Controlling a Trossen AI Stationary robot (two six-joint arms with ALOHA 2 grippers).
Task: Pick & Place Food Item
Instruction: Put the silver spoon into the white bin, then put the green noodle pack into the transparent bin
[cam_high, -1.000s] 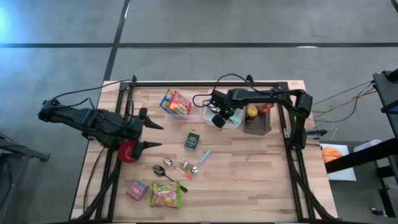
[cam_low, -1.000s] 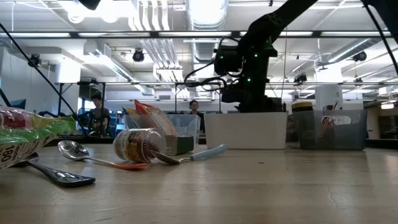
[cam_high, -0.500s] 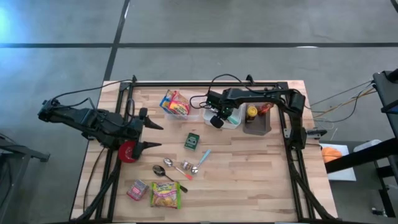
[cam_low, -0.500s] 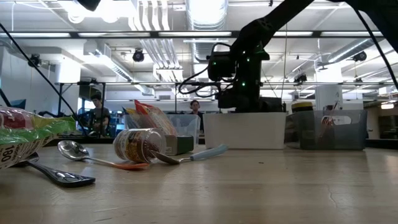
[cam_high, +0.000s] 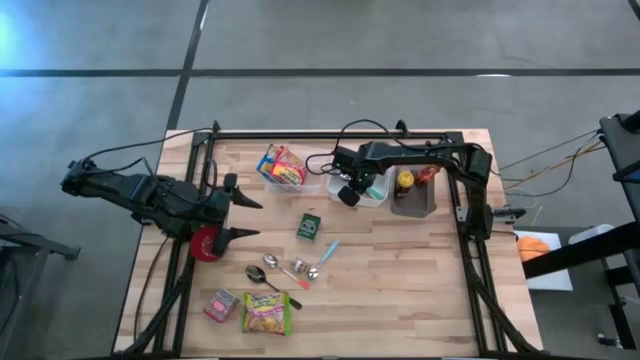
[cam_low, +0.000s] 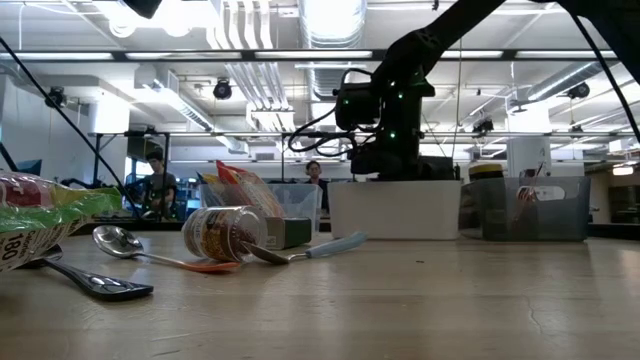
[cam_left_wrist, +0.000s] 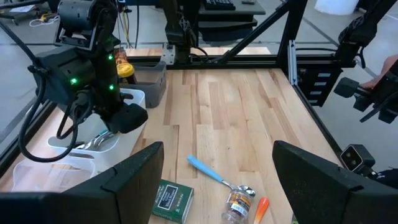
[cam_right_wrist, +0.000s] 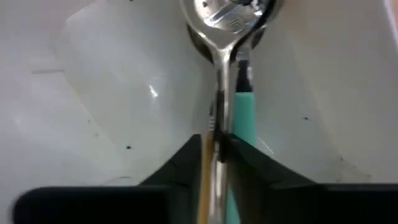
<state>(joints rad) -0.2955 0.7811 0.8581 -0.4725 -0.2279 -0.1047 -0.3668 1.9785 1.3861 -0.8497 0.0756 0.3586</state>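
Over white bin (cam_high: 375, 196), right gripper (cam_high: 349, 192) has shifted leftward.

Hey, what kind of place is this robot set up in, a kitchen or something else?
Not a kitchen: most likely a robotics lab or workshop in an industrial hall. The low view shows exposed ceiling ducts and strip lights, with people at workstations behind. The wooden table stands on a bare concrete floor inside a metal frame.
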